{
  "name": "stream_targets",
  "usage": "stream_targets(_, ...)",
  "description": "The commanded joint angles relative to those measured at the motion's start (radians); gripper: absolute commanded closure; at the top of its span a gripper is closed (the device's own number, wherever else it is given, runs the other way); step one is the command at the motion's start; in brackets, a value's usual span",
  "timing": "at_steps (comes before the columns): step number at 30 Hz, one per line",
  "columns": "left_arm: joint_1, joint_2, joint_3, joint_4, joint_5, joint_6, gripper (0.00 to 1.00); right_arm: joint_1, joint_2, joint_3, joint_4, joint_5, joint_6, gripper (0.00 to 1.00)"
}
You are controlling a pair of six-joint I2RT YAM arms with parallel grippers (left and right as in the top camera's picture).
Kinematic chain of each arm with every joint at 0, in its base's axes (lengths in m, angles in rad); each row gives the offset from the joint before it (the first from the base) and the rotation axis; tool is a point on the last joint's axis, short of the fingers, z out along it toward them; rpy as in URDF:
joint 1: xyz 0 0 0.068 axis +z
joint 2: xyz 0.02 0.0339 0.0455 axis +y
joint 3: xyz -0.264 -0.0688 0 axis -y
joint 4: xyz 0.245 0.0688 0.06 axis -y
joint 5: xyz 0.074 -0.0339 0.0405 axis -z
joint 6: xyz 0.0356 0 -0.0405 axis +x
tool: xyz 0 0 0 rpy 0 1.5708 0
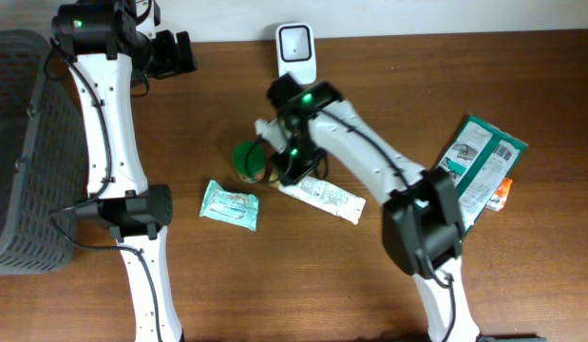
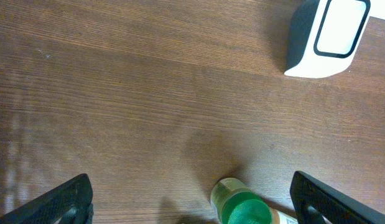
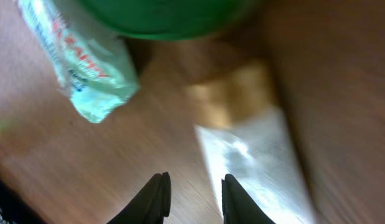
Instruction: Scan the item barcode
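green-capped jar (image 1: 247, 160) near right pincer (image 3: 193, 198), narrowly parted, empty; left pincer (image 2: 195, 198) wide, empty

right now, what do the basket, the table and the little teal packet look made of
Basket: likely grey plastic, matte, with a moulded open lattice.
Table: wood or wood-look laminate, brown grain lines, slight sheen.
Teal packet: probably thin plastic film, glossy, crinkled, sealed ends.

Even bright light, soft shadows, faint sheen on table (image 2: 117, 93), right wrist view heavily blurred
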Motion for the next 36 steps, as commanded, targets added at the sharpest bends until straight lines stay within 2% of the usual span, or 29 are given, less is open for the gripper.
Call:
stream_targets(1,0.003,-0.008,0.014,-0.001,-0.007,0.01,0.01,0.021,0.024,0.004,0.002,-0.113,-0.094,0.74)
stream_targets(13,0.003,-0.008,0.014,-0.001,-0.007,0.01,0.01,0.001,0.037,-0.143,0.168,-0.107,-0.07,0.74)
stream_targets(19,0.003,-0.008,0.014,-0.001,-0.007,0.01,0.01,-0.112,0.037,-0.143,0.259,-0.005,0.148,0.73)
stream_targets(22,0.003,-0.008,0.014,-0.001,-0.007,0.01,0.01,-0.168,0.037,-0.143,0.271,0.004,0.19,0.7)
stream_targets(26,0.003,-0.008,0.014,-0.001,-0.007,0.01,0.01,-0.207,0.037,-0.142,0.275,-0.011,0.201,0.69)
stream_targets(29,0.003,-0.008,0.014,-0.001,-0.007,0.01,0.01,-0.219,0.012,-0.115,0.244,-0.093,0.201,0.7)
stream_targets(31,0.003,-0.008,0.014,-0.001,-0.007,0.01,0.01,-0.228,-0.062,-0.094,0.208,-0.137,0.201,0.72)
stream_targets(36,0.003,-0.008,0.014,-0.001,-0.007,0.01,0.01,-0.317,-0.241,-0.092,0.059,-0.134,0.209,0.68)
